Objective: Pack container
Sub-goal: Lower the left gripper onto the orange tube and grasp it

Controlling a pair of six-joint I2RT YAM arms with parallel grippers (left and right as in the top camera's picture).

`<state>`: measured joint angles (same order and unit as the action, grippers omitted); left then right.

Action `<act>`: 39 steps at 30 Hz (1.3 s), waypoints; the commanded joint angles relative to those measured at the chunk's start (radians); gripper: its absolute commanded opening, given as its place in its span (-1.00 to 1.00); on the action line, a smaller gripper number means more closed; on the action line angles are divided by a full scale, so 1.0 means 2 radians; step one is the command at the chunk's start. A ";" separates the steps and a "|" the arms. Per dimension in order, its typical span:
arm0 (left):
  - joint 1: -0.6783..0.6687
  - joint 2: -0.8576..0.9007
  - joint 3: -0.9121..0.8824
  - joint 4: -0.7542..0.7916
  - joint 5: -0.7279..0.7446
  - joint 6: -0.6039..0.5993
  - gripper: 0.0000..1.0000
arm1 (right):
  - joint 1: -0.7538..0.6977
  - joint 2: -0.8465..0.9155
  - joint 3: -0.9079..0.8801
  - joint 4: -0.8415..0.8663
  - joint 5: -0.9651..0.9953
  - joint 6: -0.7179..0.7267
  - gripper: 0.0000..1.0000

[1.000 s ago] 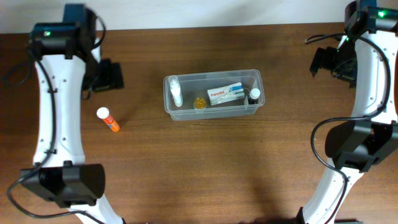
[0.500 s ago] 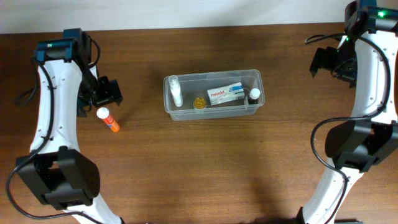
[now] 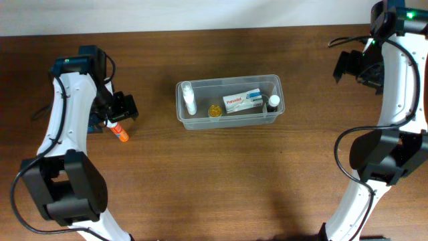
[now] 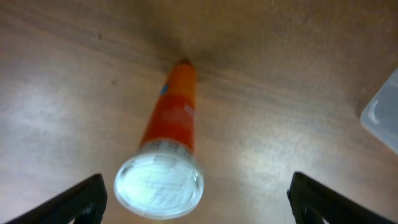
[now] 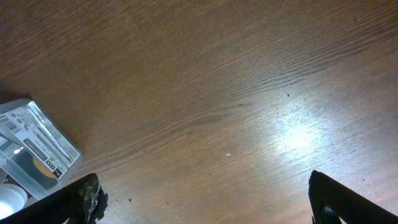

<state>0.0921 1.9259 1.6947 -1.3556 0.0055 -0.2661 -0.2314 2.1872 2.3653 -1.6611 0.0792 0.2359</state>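
Our left hand (image 4: 198,202) hangs with fingers spread wide over an orange tube (image 4: 174,118) lying on the counter (image 3: 221,174). Our right hand (image 5: 211,202) is spread too. The container (image 3: 231,79) sits mid-counter, well right of the tube, holding 1 box (image 3: 243,101).

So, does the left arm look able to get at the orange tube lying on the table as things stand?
Probably yes: the left gripper hovers right over the orange tube, its jaws open wide to either side of the tube's near end, and nothing lies in between.
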 commanded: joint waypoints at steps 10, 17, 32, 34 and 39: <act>0.001 -0.015 -0.013 0.045 0.007 -0.005 0.86 | -0.003 -0.002 0.000 0.000 0.006 0.004 0.97; 0.001 -0.015 -0.036 0.047 0.007 -0.005 0.82 | -0.003 -0.002 0.000 0.000 0.006 0.004 0.97; 0.001 -0.015 -0.052 0.070 -0.018 -0.005 0.45 | -0.003 -0.002 0.000 0.000 0.006 0.004 0.97; 0.001 -0.015 -0.052 0.070 -0.018 -0.005 0.33 | -0.003 -0.002 0.000 0.000 0.006 0.004 0.97; 0.001 -0.015 -0.052 0.070 -0.018 -0.005 0.10 | -0.003 -0.002 0.000 0.000 0.006 0.004 0.97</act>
<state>0.0921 1.9259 1.5932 -1.2171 -0.0193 -0.2756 -0.2314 2.1872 2.3653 -1.6611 0.0792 0.2359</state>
